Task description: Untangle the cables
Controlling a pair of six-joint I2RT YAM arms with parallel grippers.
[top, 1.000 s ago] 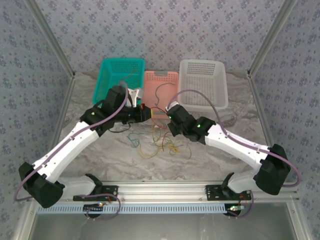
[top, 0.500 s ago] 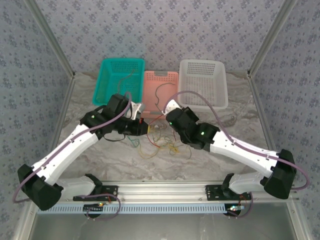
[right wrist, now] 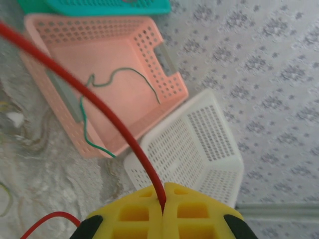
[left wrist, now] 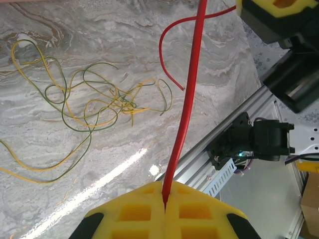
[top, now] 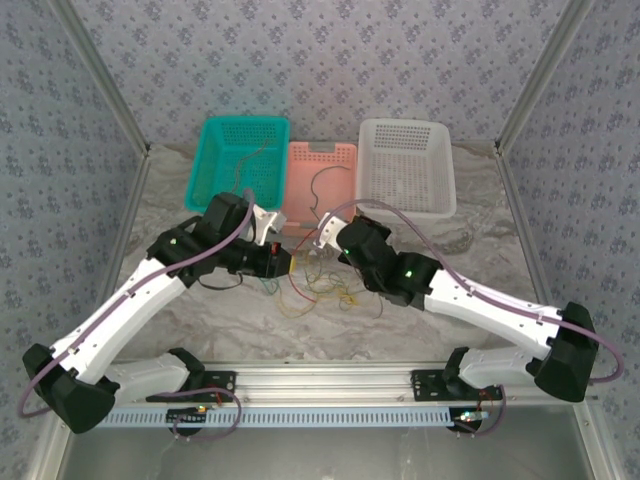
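Red cable [left wrist: 187, 99] held taut between both arms, above the surface [left wrist: 214, 64].
Left fingers [left wrist: 164, 206] and right fingers [right wrist: 163, 209] each clamped tight on it; yellow-green cables [left wrist: 99, 107] lie tangled on the surface.

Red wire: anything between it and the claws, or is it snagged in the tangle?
Nothing visible. The left claw and right claw are both shut on the red wire, stretched between them. In the left wrist view it passes above the yellow-green tangle without visibly catching in it.
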